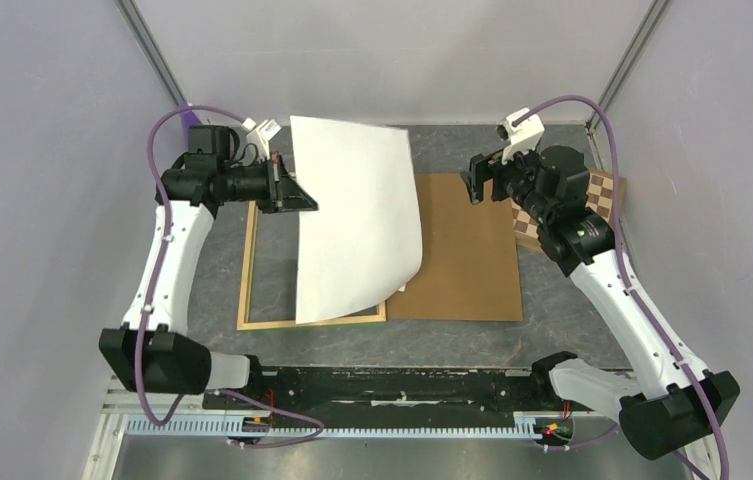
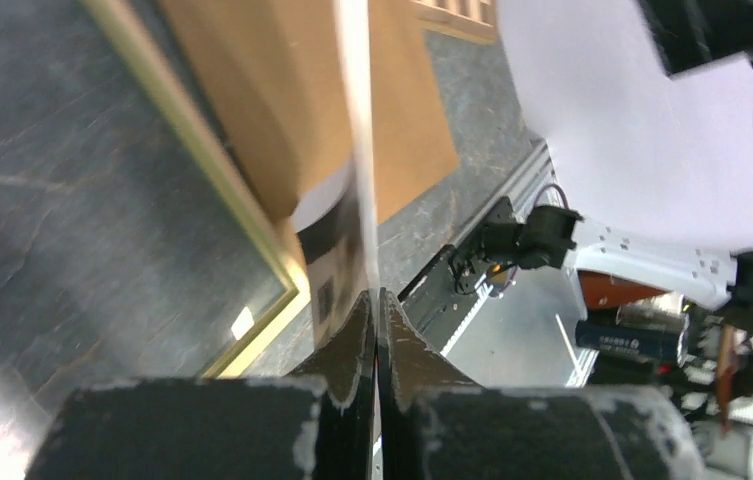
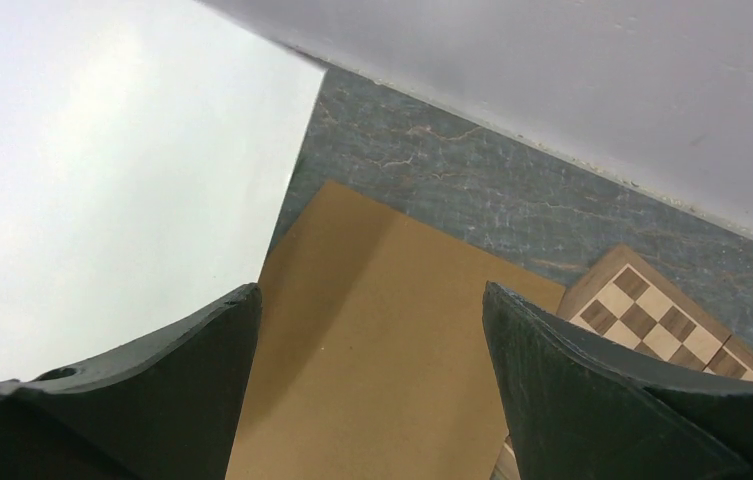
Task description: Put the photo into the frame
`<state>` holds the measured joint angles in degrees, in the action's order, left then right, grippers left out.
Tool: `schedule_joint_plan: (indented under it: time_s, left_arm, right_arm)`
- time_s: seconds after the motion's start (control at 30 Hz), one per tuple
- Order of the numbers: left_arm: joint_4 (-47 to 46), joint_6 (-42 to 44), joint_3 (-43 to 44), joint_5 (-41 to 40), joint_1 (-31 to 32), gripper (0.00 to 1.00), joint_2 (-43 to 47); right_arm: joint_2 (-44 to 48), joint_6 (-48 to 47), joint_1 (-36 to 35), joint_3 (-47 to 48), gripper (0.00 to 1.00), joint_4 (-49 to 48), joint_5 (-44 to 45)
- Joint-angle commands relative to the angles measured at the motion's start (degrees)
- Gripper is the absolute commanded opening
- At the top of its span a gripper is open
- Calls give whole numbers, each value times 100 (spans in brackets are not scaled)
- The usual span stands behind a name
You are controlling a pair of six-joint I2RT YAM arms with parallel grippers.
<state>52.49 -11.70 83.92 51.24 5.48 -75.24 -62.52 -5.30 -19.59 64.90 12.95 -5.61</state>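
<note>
Raised photo (image 1: 357, 215) over the frame (image 1: 272, 324)'s right half, left half open

Inspected: left arm (image 1: 167, 255) and right arm (image 1: 642, 310) have white link shells, black joint housings and bulky black blocks near the base. A purple cable (image 1: 155, 160) runs along each. White camera module (image 1: 520, 127) on each wrist. On the left gripper (image 2: 380, 295) and right gripper (image 3: 372, 290), matte black wedge fingers, edges scuffed pale on the left pair

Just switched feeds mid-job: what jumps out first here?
The photo dominates: a big sheet, white back up, held aloft at mid-table by the left pincer shut on its edge, drooping over the frame and the brown panel. The right pincer hangs open beside it, holding nothing.
</note>
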Motion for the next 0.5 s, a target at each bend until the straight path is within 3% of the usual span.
schedule_joint_plan:
  time_s: [0.0,0.23,0.47]
  left_arm:
    - [476,790,-255,317,-773,2,-426]
    - [947,1644,-275,-369,-1537,2,-1162]
    - [1169,2109,-111,-1123,-1816,2,-1846]
  right_arm:
    - [103,90,29,-138,84,-297,-115]
    - [93,147,30,-345,84,-381,-230]
    - [12,240,26,-595,84,-493,-436]
